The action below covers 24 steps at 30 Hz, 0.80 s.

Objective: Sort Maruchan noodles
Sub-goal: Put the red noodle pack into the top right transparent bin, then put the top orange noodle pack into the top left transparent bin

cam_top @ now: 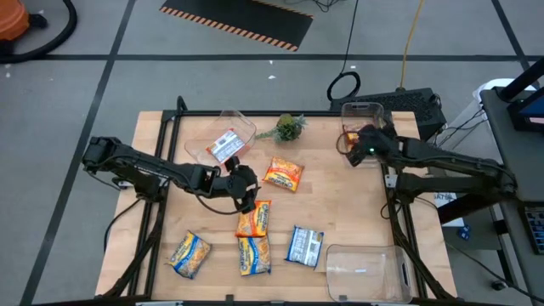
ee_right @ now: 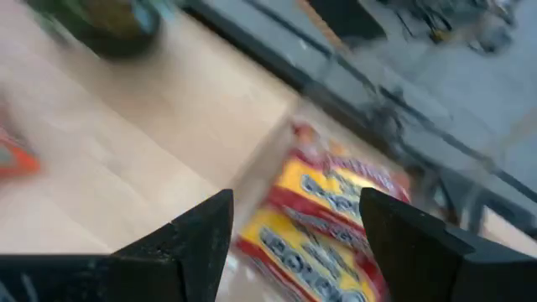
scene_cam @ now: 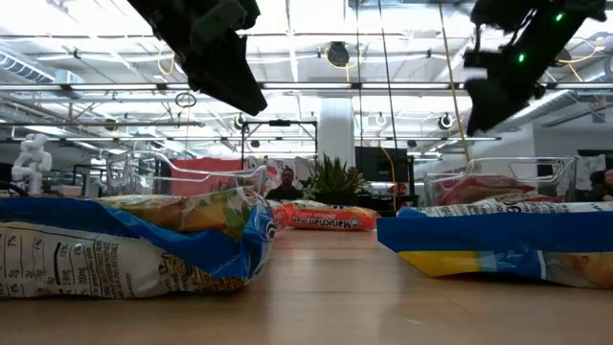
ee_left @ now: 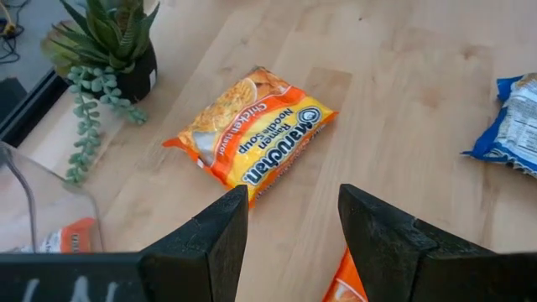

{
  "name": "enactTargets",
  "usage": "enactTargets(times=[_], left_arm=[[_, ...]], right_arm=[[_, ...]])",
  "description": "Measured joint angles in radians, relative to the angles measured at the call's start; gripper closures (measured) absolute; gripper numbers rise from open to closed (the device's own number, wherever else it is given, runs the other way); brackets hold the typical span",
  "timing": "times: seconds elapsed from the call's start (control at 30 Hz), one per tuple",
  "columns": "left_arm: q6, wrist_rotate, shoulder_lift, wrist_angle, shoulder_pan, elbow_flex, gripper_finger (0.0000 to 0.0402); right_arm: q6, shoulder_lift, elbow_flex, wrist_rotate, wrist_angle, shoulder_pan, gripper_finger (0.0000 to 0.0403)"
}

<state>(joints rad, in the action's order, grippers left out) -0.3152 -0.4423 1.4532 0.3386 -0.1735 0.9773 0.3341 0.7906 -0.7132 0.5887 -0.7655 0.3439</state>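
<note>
Wooden table (cam_top: 340, 212): right-wrist view blurs two red-yellow packets (ee_right: 336, 226) between spread jaws.

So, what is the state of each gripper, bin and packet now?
Left gripper: open, empty, above the table middle.
Right gripper: open, empty, over the far right bin.
Far right bin: holds two red-and-yellow packets.
Far left bin: holds a red packet.
Near bin: empty.
Orange packet: flat on the table.
</note>
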Motion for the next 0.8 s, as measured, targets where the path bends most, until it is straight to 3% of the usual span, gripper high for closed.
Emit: enactTargets(times=[0.37, 0.67, 0.8], left_arm=[[0.086, -0.002, 0.016, -0.029, 0.026, 0.0, 0.0208], [0.147, 0.054, 0.163, -0.127, 0.074, 0.0, 0.0208], [0.108, 0.056, 0.22, -0.129, 0.127, 0.0, 0.0204]], right_arm=[[-0.069, -0.154, 0.0, -0.274, 0.195, -0.072, 0.0149], [-0.145, -0.161, 0.0, -0.279, 0.302, -0.135, 0.0149], [-0.199, -0.152, 0.0, -0.279, 0.326, -0.157, 0.0149]])
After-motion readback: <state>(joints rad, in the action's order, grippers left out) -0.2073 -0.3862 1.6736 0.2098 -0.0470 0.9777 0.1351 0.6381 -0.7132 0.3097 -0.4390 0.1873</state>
